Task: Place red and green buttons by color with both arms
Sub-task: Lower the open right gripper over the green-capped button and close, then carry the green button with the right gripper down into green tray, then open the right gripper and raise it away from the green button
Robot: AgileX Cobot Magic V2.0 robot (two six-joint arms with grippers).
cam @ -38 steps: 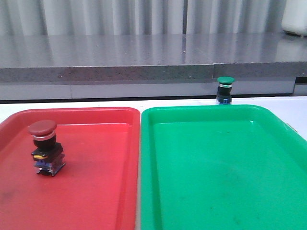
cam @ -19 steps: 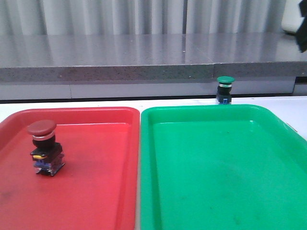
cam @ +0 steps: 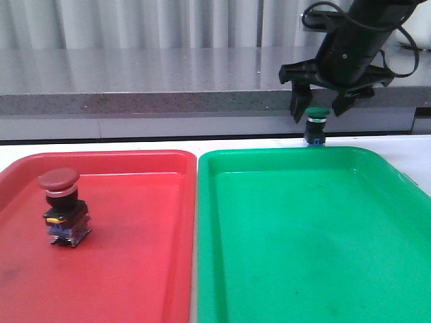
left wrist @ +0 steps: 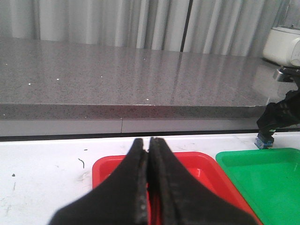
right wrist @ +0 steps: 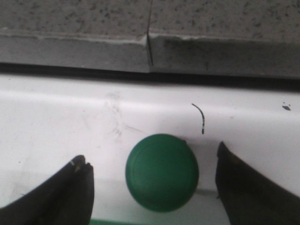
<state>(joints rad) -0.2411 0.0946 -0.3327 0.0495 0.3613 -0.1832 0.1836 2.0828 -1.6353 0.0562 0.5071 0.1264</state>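
Note:
The red button (cam: 61, 206), dark red mushroom cap up, stands upright in the left part of the red tray (cam: 135, 269). The green button (cam: 315, 126) stands upright on the white table just behind the green tray (cam: 316, 242). My right gripper (cam: 316, 111) is open right above it, one finger on each side of the green cap (right wrist: 161, 172), not touching. My left gripper (left wrist: 149, 143) is shut and empty, above the near end of the red tray (left wrist: 197, 164). It does not show in the front view.
A grey stone ledge (cam: 168, 77) runs along the back of the table, right behind the green button. A white appliance (left wrist: 283, 44) stands on it at the far right. The two trays lie side by side, touching.
My right arm has come into view from the upper right and dropped over the green button, fingers open. Both buttons stay where they were.

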